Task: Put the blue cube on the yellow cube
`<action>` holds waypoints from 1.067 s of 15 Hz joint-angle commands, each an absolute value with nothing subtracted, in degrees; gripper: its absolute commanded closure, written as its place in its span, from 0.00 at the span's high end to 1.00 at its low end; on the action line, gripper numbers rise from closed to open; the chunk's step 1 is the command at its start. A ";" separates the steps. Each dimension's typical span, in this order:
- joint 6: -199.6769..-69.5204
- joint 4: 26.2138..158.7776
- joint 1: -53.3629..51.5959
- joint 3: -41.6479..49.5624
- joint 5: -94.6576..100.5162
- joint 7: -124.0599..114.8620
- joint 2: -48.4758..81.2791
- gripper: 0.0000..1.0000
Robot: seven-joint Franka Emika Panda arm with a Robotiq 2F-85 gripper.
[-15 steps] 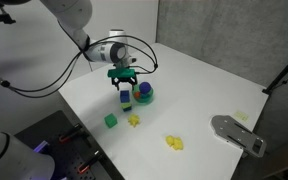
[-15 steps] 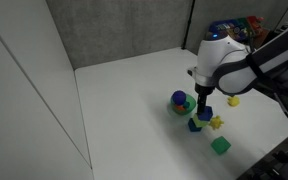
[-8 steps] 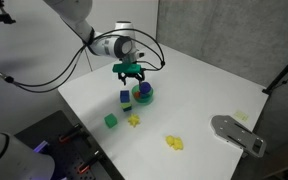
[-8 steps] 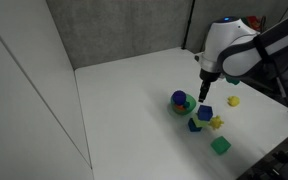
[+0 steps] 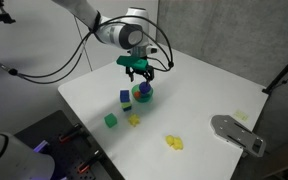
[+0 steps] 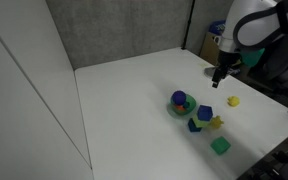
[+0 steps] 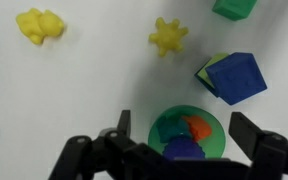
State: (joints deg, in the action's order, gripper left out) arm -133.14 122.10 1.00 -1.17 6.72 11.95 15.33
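Gripper (image 5: 139, 72) high up over the round dish (image 5: 143, 96). Fingers (image 7: 124, 128) spread wide, holding nothing. Blue cube (image 5: 125, 96) sitting on top of the yellow cube (image 7: 208, 70), just left of the dish in an exterior view. Nearer, a green cube (image 5: 111, 120) and a yellow star (image 5: 134, 120). Off to the right, another yellow piece (image 5: 174, 143).

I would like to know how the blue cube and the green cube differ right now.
The blue cube is dark blue; the green cube is green. The blue cube rests on the yellow cube, while the green cube sits directly on the table. Both are small cubes of similar size.
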 commanded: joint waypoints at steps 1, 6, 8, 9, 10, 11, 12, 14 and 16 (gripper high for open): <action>-126.61 125.61 0.69 -0.10 6.52 7.25 7.91 1.00; -118.56 130.19 1.21 0.29 4.66 6.42 -1.85 1.00; -117.15 132.29 1.24 0.63 3.46 6.70 -5.99 1.00; -116.67 133.25 1.16 0.76 2.89 6.72 -8.06 1.00; -116.09 133.93 1.08 0.87 2.60 6.44 -9.82 1.00; -115.28 134.38 0.99 0.89 2.49 5.89 -11.52 1.00; -114.50 134.44 0.91 0.80 2.63 5.10 -13.01 1.00; -112.67 133.84 0.82 0.63 2.52 3.75 -15.24 1.00; -111.61 133.04 0.67 0.55 2.18 3.04 -16.83 1.00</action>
